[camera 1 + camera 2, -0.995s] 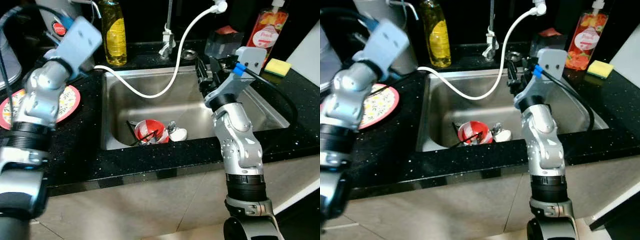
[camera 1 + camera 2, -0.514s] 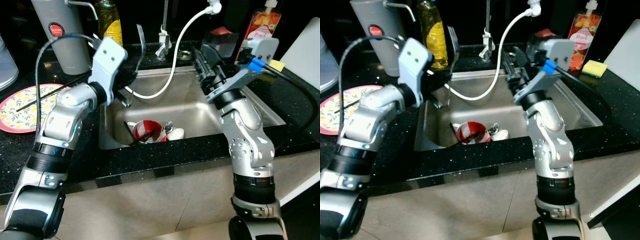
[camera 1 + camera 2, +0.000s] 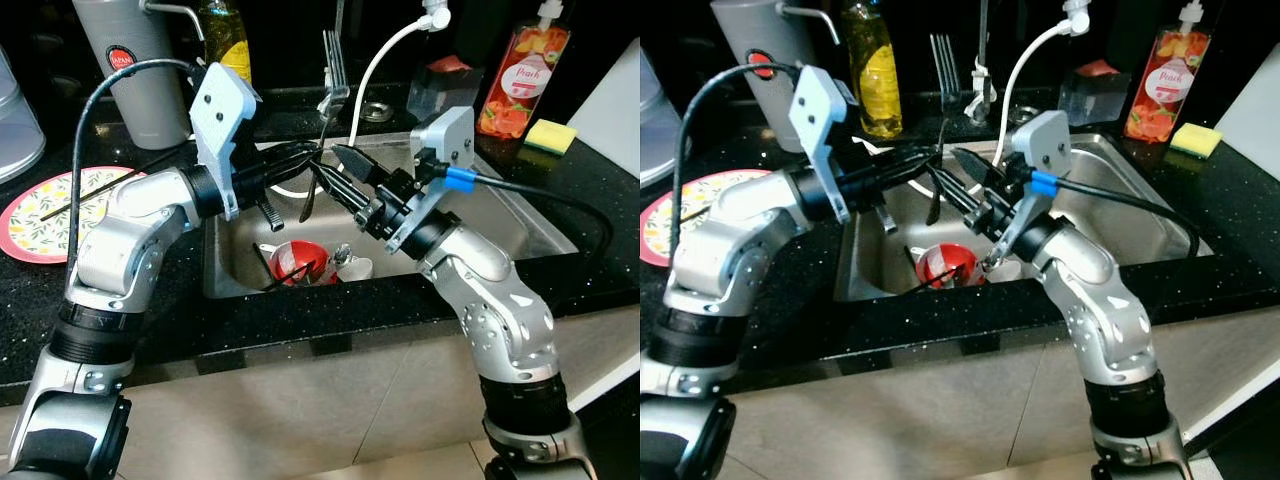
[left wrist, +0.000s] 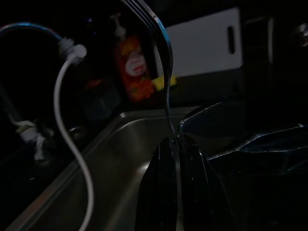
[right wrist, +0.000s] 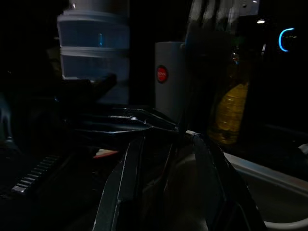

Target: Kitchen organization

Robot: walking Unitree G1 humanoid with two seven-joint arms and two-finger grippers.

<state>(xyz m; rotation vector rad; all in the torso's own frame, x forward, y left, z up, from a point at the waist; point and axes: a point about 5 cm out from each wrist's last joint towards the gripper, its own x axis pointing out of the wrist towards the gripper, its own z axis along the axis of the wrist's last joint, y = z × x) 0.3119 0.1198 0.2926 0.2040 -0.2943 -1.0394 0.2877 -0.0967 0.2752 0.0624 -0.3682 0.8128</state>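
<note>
- The fork (image 3: 322, 120) stands nearly upright above the sink (image 3: 520, 215), tines up, with its handle end hanging toward the basin.
- The left gripper (image 3: 305, 160) has its fingers closed on the fork's lower shank; the left wrist view shows the stem running down between the dark fingers.
- The right gripper (image 3: 345, 180) reaches in from the other side with its fingers parted, tips just beside the handle; whether they touch it I cannot tell.
- I judge the fork light, stiff and slick metal, likely to pivot in a narrow pinch, so a hold across the flat handle looks safest.
- Below, a red bowl (image 3: 298, 262) and pale dishes lie in the sink, partly hidden by the arms.
- Both wrist views are dark, so contact points are hard to make out.
</note>
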